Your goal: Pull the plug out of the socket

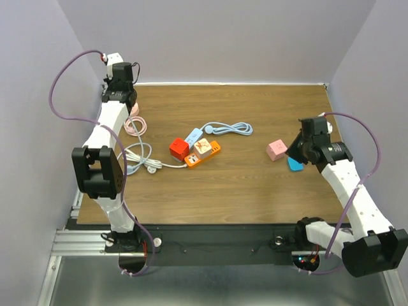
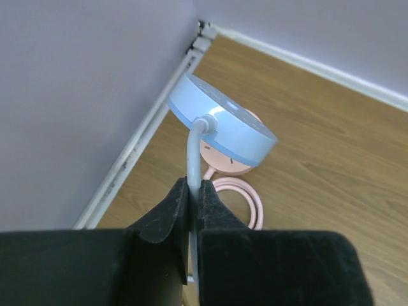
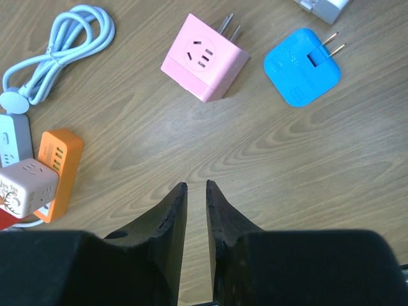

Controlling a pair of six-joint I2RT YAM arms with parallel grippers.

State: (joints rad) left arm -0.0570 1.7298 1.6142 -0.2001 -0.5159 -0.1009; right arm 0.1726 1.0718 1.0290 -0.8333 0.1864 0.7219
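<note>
My left gripper (image 2: pixel 194 185) is shut on the light blue cord (image 2: pixel 193 150) of a round light blue plug (image 2: pixel 223 124). It holds the plug tilted over a round pink socket (image 2: pixel 224 160) with a coiled pink cord (image 2: pixel 248 197). The plug and socket do not touch. In the top view the left gripper (image 1: pixel 121 95) is at the far left corner, above the pink cord (image 1: pixel 134 125); the plug is hidden there. My right gripper (image 3: pixel 196 185) is empty with its jaws nearly together, well above bare wood at the right (image 1: pixel 298 150).
A red cube (image 1: pixel 179 148), an orange power strip (image 1: pixel 205 153) with a white cube on it, and a light blue strip with coiled cord (image 1: pixel 227 129) lie mid-table. A white cord (image 1: pixel 143 159) lies left. A pink cube adapter (image 3: pixel 204 64) and a blue adapter (image 3: pixel 303 73) lie ahead of the right gripper.
</note>
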